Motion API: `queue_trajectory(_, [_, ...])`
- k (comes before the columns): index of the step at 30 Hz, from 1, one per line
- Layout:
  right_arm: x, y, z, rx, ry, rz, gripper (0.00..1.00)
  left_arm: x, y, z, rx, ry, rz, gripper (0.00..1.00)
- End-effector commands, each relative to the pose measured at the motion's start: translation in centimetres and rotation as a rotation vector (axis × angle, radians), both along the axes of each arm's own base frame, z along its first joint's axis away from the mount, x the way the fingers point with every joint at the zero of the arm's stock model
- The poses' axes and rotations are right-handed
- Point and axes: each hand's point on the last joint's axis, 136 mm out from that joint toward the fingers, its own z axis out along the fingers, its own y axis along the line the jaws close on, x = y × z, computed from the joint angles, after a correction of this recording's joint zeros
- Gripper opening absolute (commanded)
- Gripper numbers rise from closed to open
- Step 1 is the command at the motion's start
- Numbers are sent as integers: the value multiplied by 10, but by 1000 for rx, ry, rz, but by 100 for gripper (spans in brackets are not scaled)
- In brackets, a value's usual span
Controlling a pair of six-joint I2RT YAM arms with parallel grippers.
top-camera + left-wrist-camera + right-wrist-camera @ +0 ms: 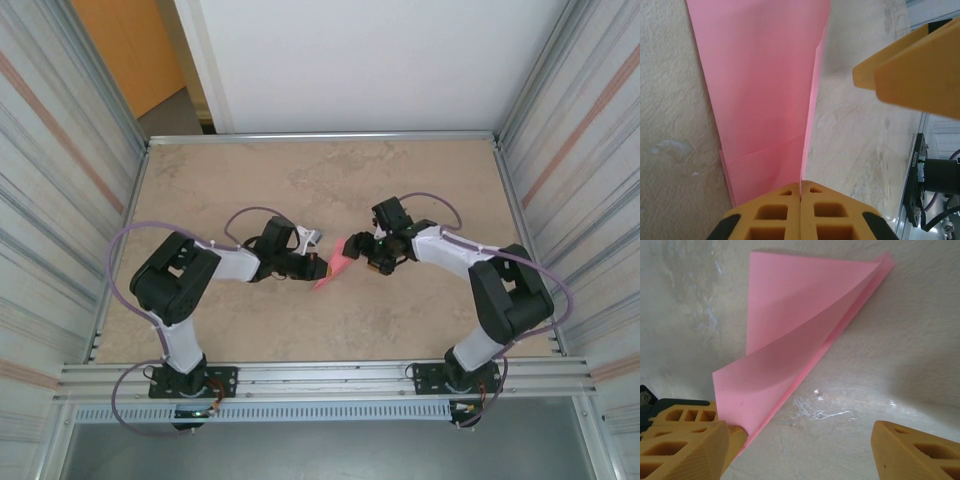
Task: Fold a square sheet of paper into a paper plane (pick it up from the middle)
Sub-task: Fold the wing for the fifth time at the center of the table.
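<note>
Your left gripper point(318, 268) holds its jaws pressed together on the narrower end of the paper plane point(337, 266). The plane lies near the middle of the tabletop point(300, 170), between the two arms. Your right gripper point(368, 258) sits just beside the plane's wider end with its jaws apart. At the right wrist, one finger point(685, 440) is at the paper's corner and the other is over bare tabletop. The plane's upper flap lifts off the layer beneath.

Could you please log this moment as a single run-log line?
left gripper: shut on paper plane end | right gripper: open at other end | paper plane: folded, flap raised, on table
</note>
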Motion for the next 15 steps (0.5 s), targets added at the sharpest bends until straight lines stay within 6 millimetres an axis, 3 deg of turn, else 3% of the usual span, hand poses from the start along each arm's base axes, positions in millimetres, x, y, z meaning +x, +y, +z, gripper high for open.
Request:
queue_trajectory(1, [6, 12, 4, 17, -12, 50, 72, 3, -3, 4, -37, 68, 19, 7])
queue_trajectory(15, [22, 18, -16, -14, 45, 54, 64, 10, -1, 1, -70, 191, 89, 7])
